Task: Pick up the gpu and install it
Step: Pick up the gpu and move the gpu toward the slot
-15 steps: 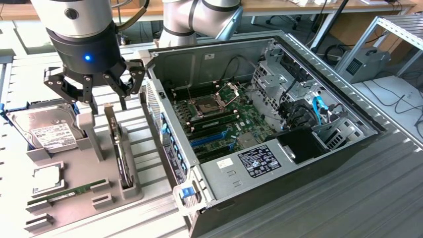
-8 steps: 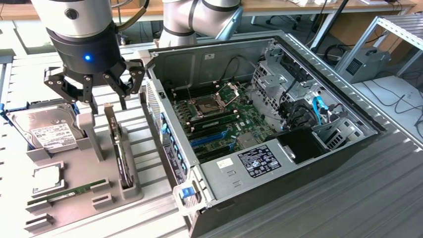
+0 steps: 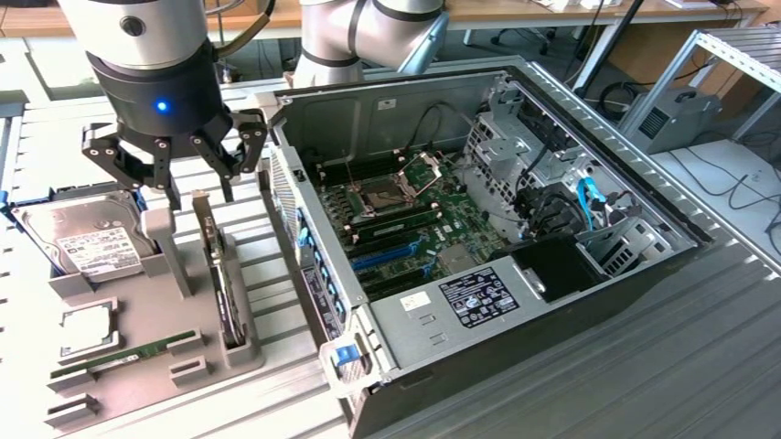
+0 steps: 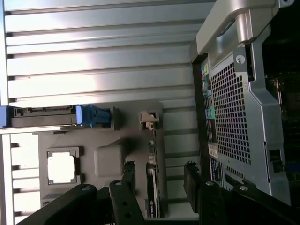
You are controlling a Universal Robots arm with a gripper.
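Ribbed aluminium table [image 3: 287,393], desks and cables behind. Exterior view: the gripper [image 3: 199,187] hovers over the grey fixture tray [image 3: 73,285] at the exterior view's left, fingers [image 3: 229,183] spread wide, nothing held. The gpu [image 3: 221,274] stands on edge in its tray slot right below, a thin dark card. The tips look just clear of its top edge, no contact as far as I can tell.

Tray contents: hard drive [image 3: 86,240] w/ white label propped at the back, cpu [image 3: 83,329] in a square pocket, green memory stick [image 3: 123,355] lying flat near the front.

Beside the tray, the open pc case [image 3: 366,315]. Inside it are the motherboard [image 3: 422,224], a bare cpu socket [image 3: 379,194], a blue cable [image 3: 586,206] and a black box [image 3: 555,267].

Wrist view looks straight down. The gpu [image 4: 151,190] is edge-on, lined up between the two pads [image 4: 129,178] of the gripper [image 4: 159,177], w/ a gap on each side. This angle gives the case's [image 4: 234,117] perforated rear panel and ports, where the exterior view gives the board inside. Also here: the hard drive [image 4: 42,117] edge-on w/ a blue tab [image 4: 93,116], the cpu [image 4: 61,168] glaring white, and the tray [image 4: 136,136].
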